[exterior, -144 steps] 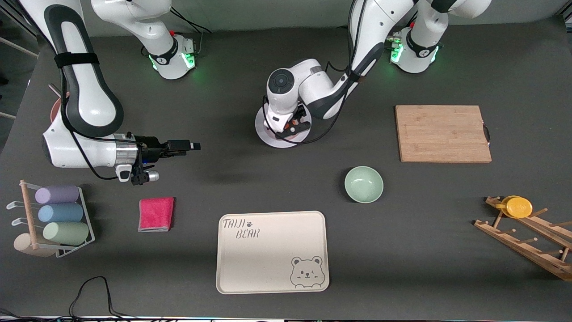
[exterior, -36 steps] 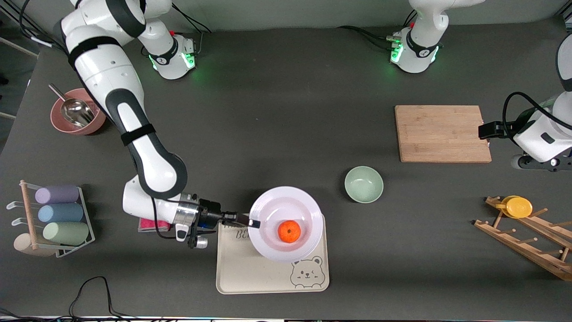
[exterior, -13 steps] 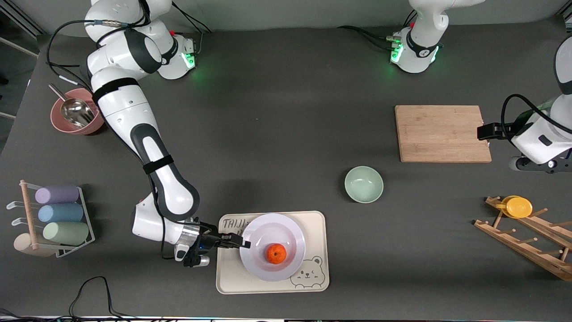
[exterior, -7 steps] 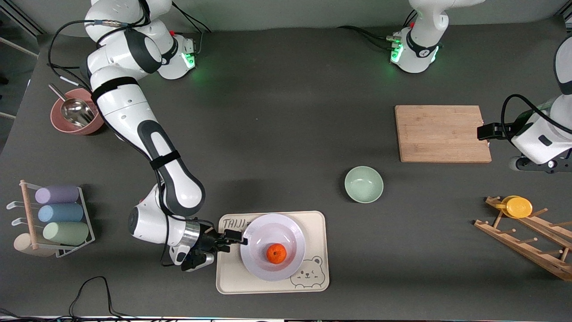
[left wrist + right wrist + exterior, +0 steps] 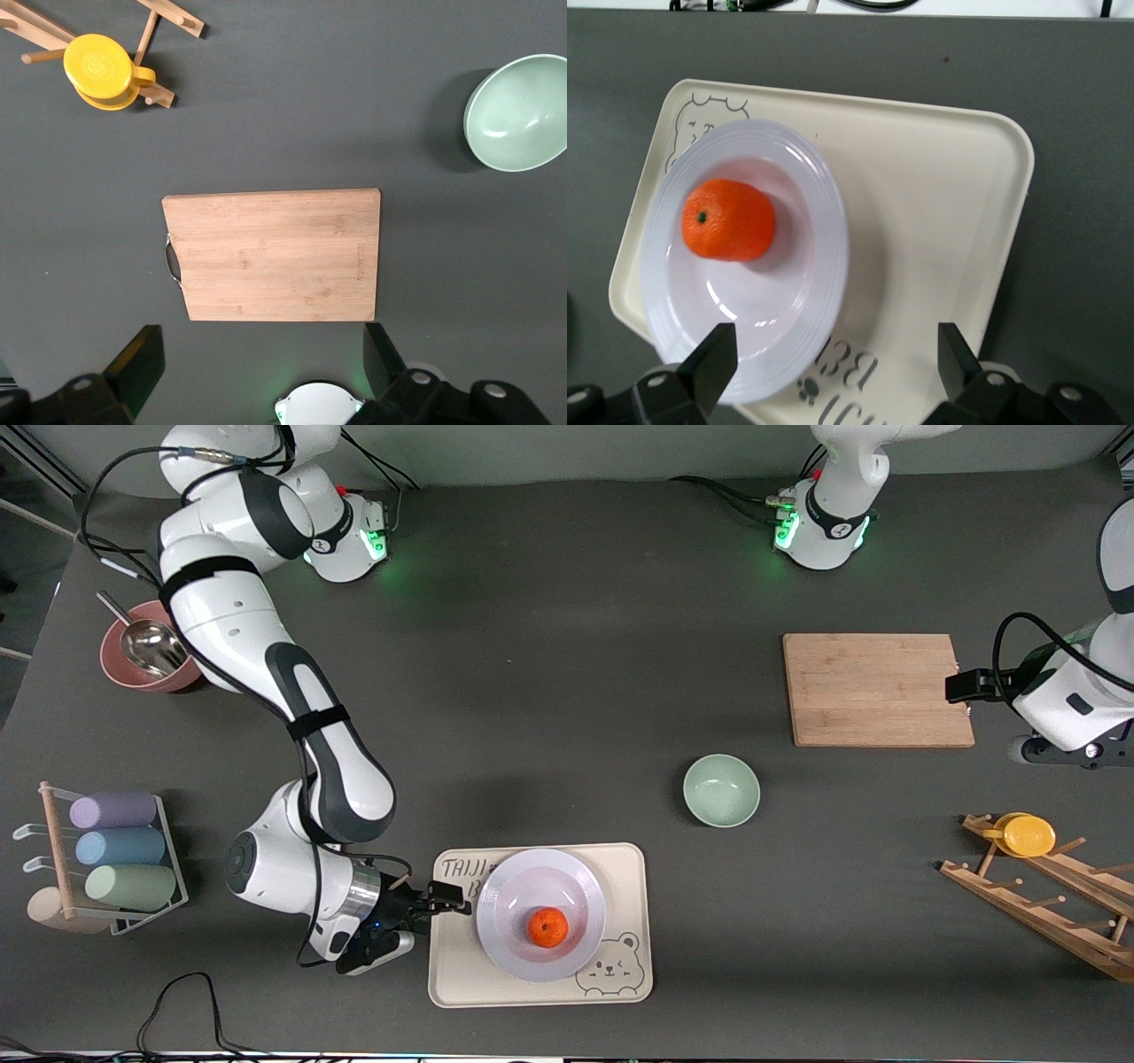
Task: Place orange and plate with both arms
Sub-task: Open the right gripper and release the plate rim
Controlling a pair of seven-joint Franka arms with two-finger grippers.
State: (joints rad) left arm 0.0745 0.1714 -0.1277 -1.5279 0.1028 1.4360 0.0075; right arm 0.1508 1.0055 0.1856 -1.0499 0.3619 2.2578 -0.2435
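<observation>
The white plate (image 5: 541,886) lies on the cream bear tray (image 5: 461,974), with the orange (image 5: 548,926) resting in it. My right gripper (image 5: 454,908) is open and empty, low over the tray's edge toward the right arm's end, just off the plate's rim. The right wrist view shows the orange (image 5: 728,220) in the plate (image 5: 744,301) on the tray (image 5: 939,221), with my right gripper (image 5: 833,354) spread wide. My left gripper (image 5: 964,685) is open and empty above the wooden cutting board's handle end; it waits there. In the left wrist view the left gripper (image 5: 261,354) holds nothing.
A pale green bowl (image 5: 721,789) stands between the tray and the cutting board (image 5: 877,689). A wooden rack holds a yellow cup (image 5: 1028,835) at the left arm's end. A pink bowl with a scoop (image 5: 146,657) and a rack of rolls (image 5: 115,850) are at the right arm's end.
My right gripper has let go of the plate's rim, opened and drawn back toward the right arm's end. The plate and orange stay on the tray. The left arm has moved up and away to the cutting board.
</observation>
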